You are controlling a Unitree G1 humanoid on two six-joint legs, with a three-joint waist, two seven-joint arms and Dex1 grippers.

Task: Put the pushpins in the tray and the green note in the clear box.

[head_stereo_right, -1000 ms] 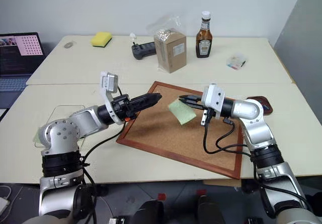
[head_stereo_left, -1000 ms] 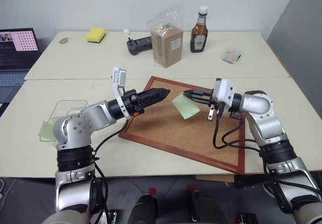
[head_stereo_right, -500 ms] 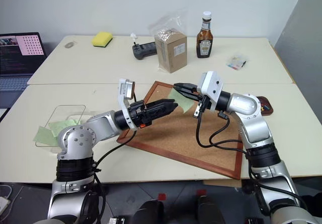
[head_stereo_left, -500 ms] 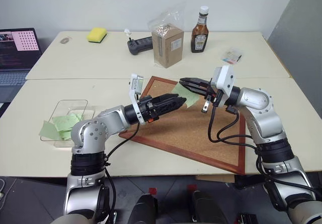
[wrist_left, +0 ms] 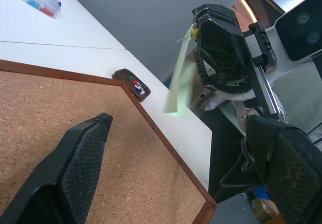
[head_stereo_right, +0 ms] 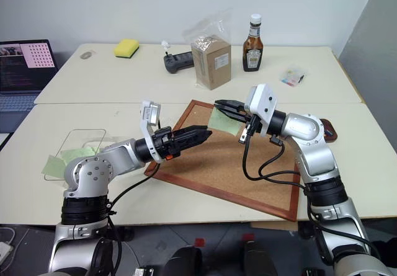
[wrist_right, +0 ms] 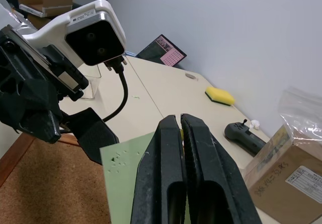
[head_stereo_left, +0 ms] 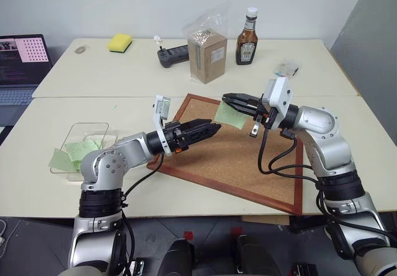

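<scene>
Green note (head_stereo_left: pixel 233 116) in right gripper (head_stereo_left: pixel 228 98)

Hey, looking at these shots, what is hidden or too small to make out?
- The tray: in the head views the right arm covers most of it; in the left wrist view its pins are only coloured dots, too small to count.
- The green note: its upper edge is covered by the shut right hand.
- The clear box: how many slips lie inside cannot be told; they overlap.
</scene>
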